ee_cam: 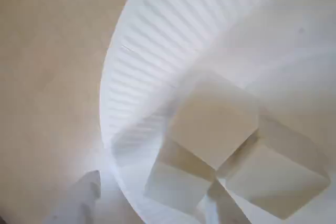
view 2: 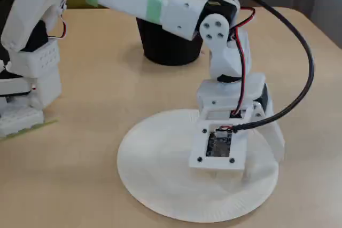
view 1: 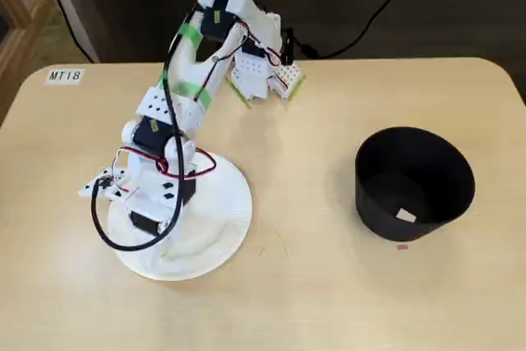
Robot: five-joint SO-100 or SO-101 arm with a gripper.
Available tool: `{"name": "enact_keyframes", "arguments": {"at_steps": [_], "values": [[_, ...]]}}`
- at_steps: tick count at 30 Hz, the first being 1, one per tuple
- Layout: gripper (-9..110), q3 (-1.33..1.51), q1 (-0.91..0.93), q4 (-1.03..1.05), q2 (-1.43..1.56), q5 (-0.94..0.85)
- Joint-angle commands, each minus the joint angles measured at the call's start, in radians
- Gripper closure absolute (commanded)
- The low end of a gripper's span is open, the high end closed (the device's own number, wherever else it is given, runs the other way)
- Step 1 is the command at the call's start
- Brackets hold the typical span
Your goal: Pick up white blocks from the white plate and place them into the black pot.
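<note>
So one small white cube point(view 1: 406, 216) sits in the round matte black pot point(view 1: 444, 195), cubes point(ee_cam: 212, 124) remain on the ribbed white paper plate point(ee_cam: 142, 51), my fingers part open.

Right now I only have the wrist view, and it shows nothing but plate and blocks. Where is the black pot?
Observer: In a fixed view, the black pot stands on the table to the right of the white plate, clearly apart from it.
Operator: Is there anything inside it?
Observer: Yes. One white block lies on its floor, close to the wall nearest that picture's lower edge.
Operator: Is there anything on the table near the pot?
Observer: A small pink scrap lies on the table just outside that same wall.
</note>
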Motion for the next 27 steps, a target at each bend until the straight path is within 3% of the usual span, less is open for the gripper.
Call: {"name": "enact_keyframes", "arguments": {"at_steps": [1, 12, 21, 27], "values": [[73, -0.04, 0.015, 0.032, 0.026, -0.003], [79, -0.04, 0.064, 0.115, 0.037, 0.086], [99, -0.04, 0.058, 0.107, 0.032, 0.106], [104, -0.04, 0.055, 0.121, 0.041, 0.103]]}}
